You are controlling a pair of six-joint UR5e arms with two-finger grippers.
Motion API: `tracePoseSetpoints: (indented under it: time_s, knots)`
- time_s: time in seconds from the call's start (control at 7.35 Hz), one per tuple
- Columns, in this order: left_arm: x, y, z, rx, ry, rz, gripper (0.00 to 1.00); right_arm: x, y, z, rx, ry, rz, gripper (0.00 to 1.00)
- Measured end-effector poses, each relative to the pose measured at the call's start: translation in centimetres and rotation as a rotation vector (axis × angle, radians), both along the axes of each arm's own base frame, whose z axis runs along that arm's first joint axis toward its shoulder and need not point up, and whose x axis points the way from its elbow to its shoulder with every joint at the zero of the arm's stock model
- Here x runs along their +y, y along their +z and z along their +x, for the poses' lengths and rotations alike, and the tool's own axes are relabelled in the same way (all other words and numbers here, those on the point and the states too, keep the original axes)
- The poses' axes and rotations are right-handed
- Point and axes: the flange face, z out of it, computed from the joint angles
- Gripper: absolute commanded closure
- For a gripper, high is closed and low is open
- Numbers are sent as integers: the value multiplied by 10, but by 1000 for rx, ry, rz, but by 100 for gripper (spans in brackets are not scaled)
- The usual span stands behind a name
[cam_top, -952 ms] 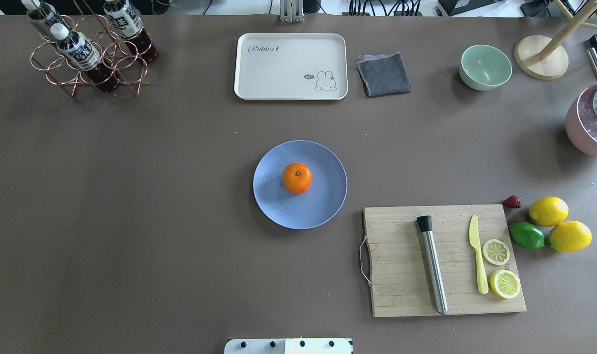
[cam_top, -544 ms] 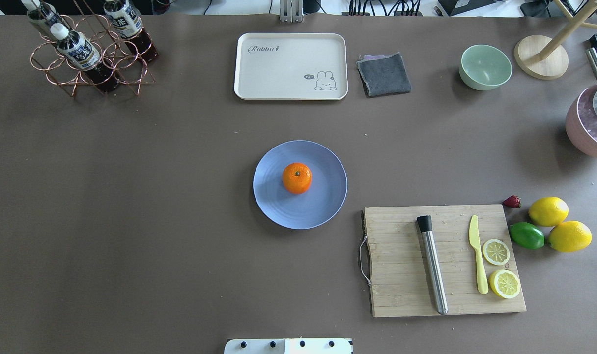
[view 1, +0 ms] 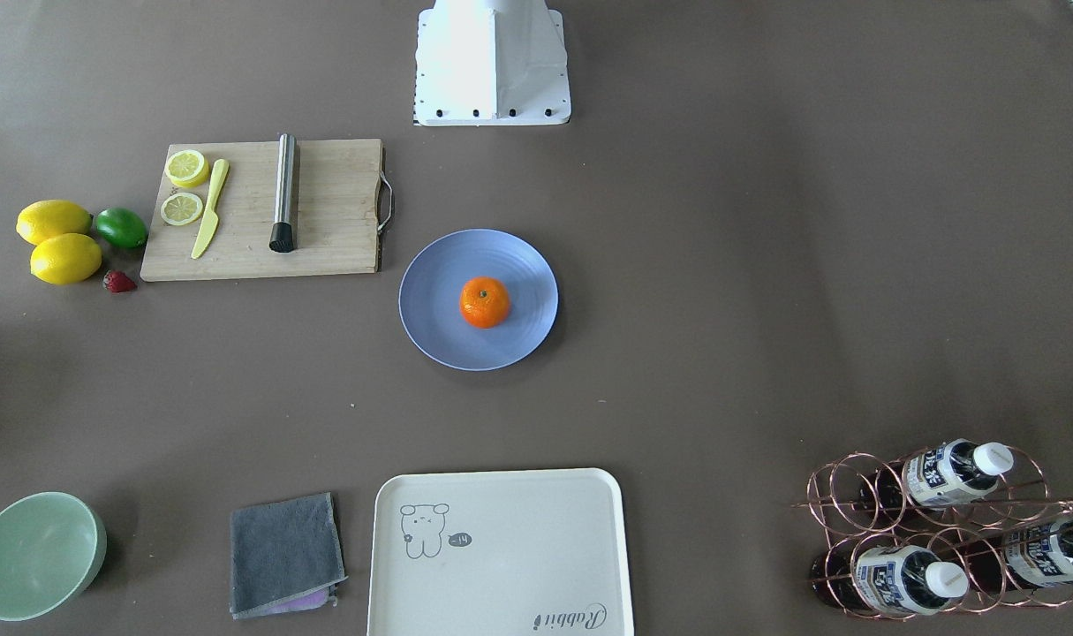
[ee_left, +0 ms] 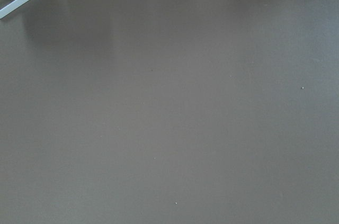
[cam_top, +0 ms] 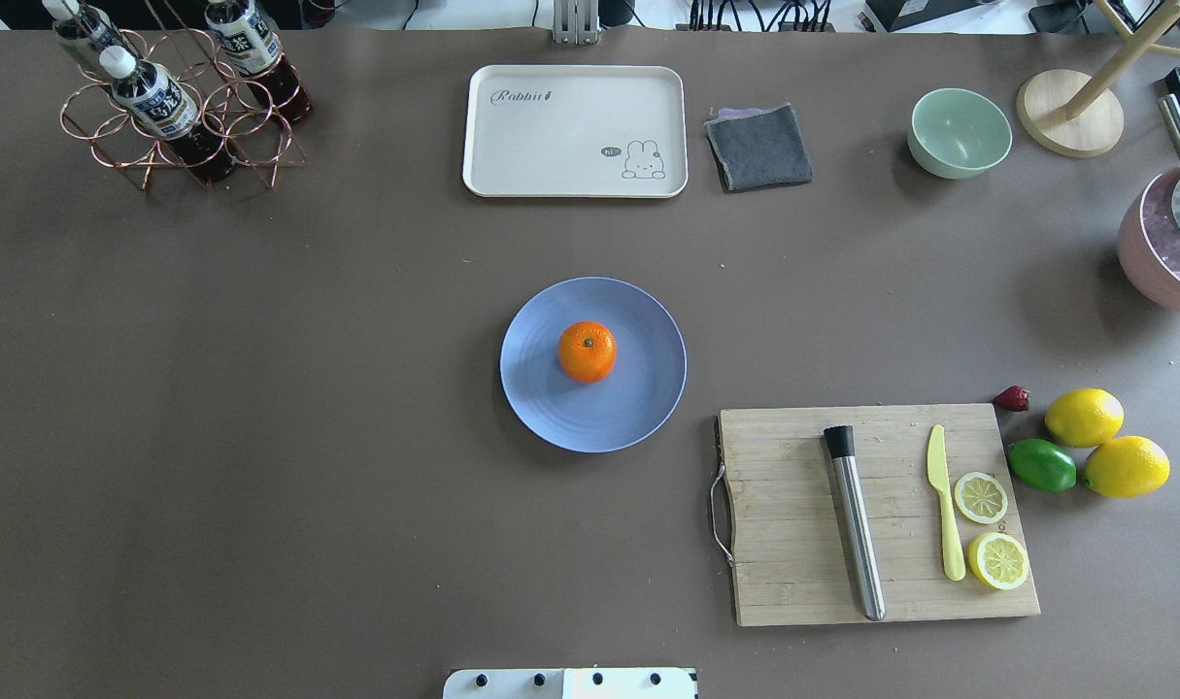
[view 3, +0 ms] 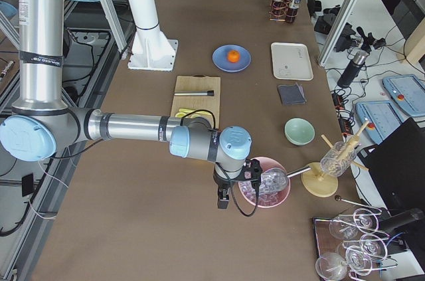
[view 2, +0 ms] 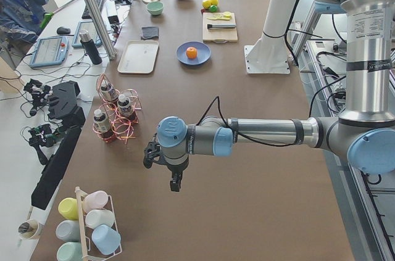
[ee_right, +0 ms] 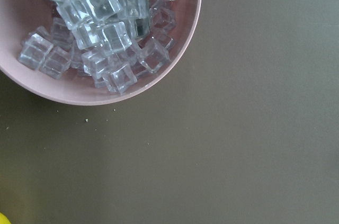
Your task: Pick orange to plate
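Observation:
The orange (cam_top: 587,350) rests near the middle of the periwinkle-blue plate (cam_top: 638,413) at the table's centre, also seen from the front as the orange (view 1: 485,302) on the plate (view 1: 430,309). No gripper appears in the overhead or front views. In the exterior left view my left gripper (view 2: 175,183) hangs over bare table at the near end, far from the plate (view 2: 202,58). In the exterior right view my right gripper (view 3: 222,198) hangs beside a pink bowl of ice, far from the orange (view 3: 232,56). I cannot tell whether either gripper is open or shut.
A wooden cutting board (cam_top: 793,515) carries a steel muddler, a yellow knife and two lemon halves. Two lemons (cam_top: 1084,416), a lime (cam_top: 1041,465) and a strawberry lie to its right. A cream tray (cam_top: 575,131), grey cloth, green bowl (cam_top: 959,132), bottle rack (cam_top: 177,107) and pink ice bowl (ee_right: 175,70) line the edges.

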Motion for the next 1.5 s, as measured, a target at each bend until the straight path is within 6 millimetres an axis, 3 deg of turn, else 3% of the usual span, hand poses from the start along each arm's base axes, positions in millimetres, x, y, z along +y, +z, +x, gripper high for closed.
tracePoseSetpoints:
  time_s: [1.5]
  knots:
    - [3, 2, 0, 2, 0, -4, 2, 0, 0, -2, -19, -2, 0, 0]
